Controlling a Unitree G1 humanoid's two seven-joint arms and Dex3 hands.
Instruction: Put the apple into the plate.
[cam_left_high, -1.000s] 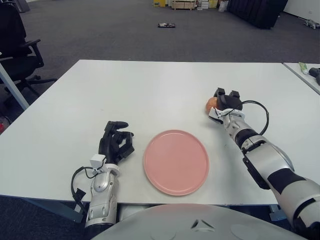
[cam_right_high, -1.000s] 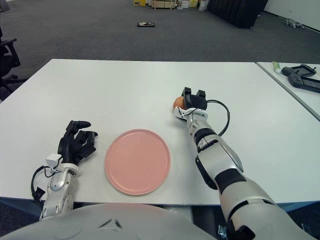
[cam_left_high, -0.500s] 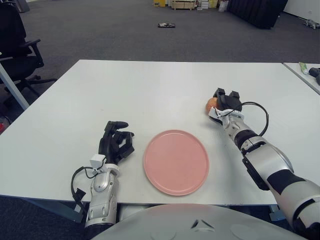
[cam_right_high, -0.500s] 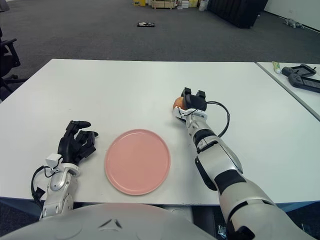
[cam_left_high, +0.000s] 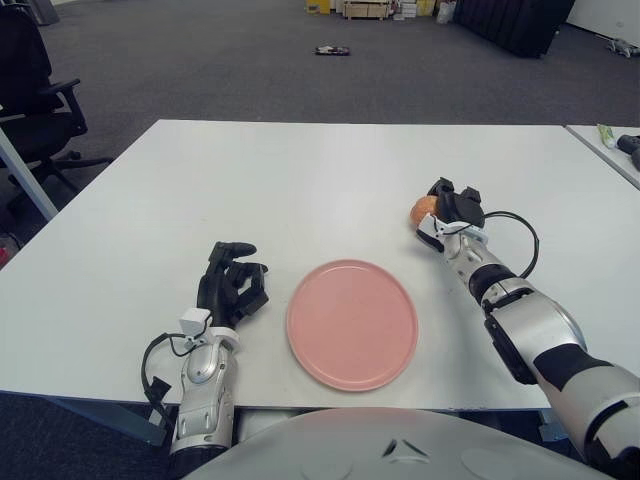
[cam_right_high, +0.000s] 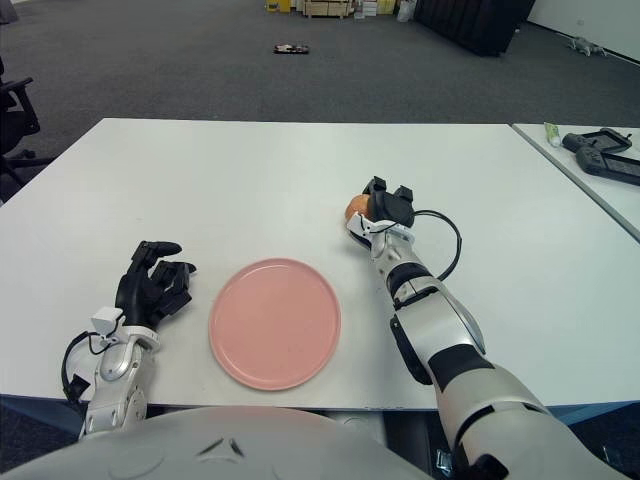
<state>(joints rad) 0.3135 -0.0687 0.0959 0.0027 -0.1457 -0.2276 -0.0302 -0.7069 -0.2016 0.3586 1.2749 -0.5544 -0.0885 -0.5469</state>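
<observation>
Our right hand (cam_left_high: 447, 209) has its fingers closed around the apple (cam_left_high: 424, 208), low over the table (cam_left_high: 300, 180) at the plate's (cam_left_high: 352, 322) one o'clock (left hand (cam_left_high: 232, 285) idle at nine, fingers curled). We should lift clear, swing toward seven o'clock, and lower gently before letting go.

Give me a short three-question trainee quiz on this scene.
1. True or false: the apple lies on the plate.
2. Which hand is at the apple? A. left B. right
3. Fill in: the left hand shows to the ___ of the plate.

Key: 1. False, it is at the right hand, beyond the plate's right edge. 2. B. 3. left.
</observation>
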